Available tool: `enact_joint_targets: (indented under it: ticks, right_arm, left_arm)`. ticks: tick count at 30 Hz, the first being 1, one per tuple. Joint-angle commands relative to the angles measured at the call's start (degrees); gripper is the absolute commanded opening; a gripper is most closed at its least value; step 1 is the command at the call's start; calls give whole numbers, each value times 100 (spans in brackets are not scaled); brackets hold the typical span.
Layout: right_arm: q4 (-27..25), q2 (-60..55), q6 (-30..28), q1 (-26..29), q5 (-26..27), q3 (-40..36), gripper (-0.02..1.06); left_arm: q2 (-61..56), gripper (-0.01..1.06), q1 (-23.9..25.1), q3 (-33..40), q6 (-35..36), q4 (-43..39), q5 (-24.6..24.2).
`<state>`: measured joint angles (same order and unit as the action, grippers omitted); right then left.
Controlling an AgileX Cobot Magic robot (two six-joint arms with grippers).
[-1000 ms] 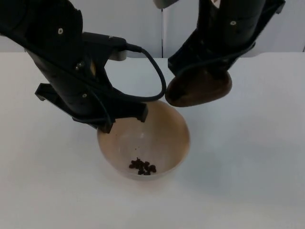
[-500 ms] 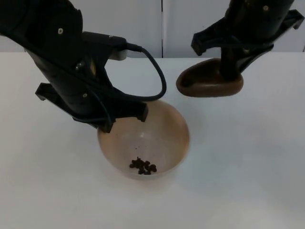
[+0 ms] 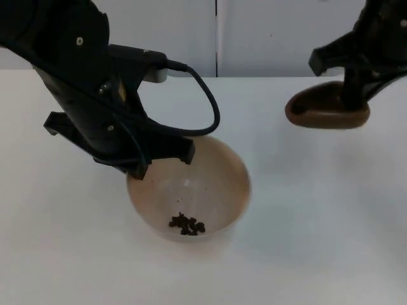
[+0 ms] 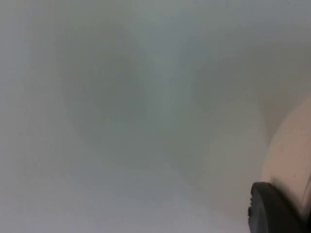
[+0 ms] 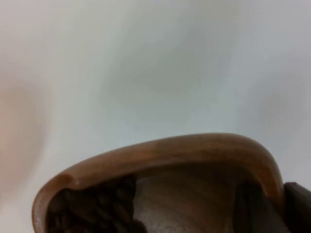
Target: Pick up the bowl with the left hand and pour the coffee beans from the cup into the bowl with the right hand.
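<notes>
A pale tan bowl [image 3: 216,175] hangs above the table's middle, held at its upper left rim by my left gripper [image 3: 141,166]. A small heap of dark coffee beans [image 3: 187,223] lies in its bottom. The bowl's edge [image 4: 291,160] shows beside one black fingertip [image 4: 272,208] in the left wrist view. At the far right my right gripper [image 3: 353,100] is shut on the rim of a brown wooden cup [image 3: 325,112], well away from the bowl. The cup [image 5: 194,160] still holds beans [image 5: 92,211] against its lower wall.
The grey partition wall [image 3: 254,32] runs along the table's far edge. The white table top [image 3: 331,229] lies bare around the bowl. My left arm [image 3: 82,89] covers much of the left side.
My right gripper has carried the cup from just above the bowl's far rim out to the right and levelled it. The bowl and left gripper have barely shifted.
</notes>
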<state>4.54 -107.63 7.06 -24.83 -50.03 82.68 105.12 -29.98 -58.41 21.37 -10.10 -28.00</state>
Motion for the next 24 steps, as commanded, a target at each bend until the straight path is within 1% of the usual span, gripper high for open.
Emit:
enact_joint_targets:
  ticks: [1, 4, 5, 10, 11, 15, 16, 20, 24]
  right_arm:
    - [-16, 67, -61, 145, 417, -425, 0]
    - [-20, 67, -46, 336, 986, -1073, 0]
    - [-20, 67, -46, 336, 986, -1073, 0]
    - [-20, 67, 14, 726, 1970, -1973, 0]
    - [-20, 67, 14, 726, 1970, -1973, 0]
    - [-20, 56, 14, 1029, 2366, -2363, 0]
    - [-20, 56, 14, 1029, 2366, -2363, 0]
    - [-20, 48, 14, 1229, 2754, -2633, 0]
    - [-20, 48, 14, 1245, 2844, -2656, 0]
  left_arm:
    - [-53, 0, 3, -22, 17, 19, -32]
    - [-53, 0, 3, -22, 17, 51, -89]
    - [-53, 0, 3, -22, 17, 51, -89]
    - [56, 0, 3, -22, 17, 67, -67]
    - [56, 0, 3, -22, 17, 67, -67]
    - [306, 0, 3, -22, 17, 235, -17]
    - [306, 0, 3, -22, 17, 235, -17]
    - [517, 0, 3, -22, 17, 247, 21]
    - [575, 0, 3, -22, 17, 234, 21]
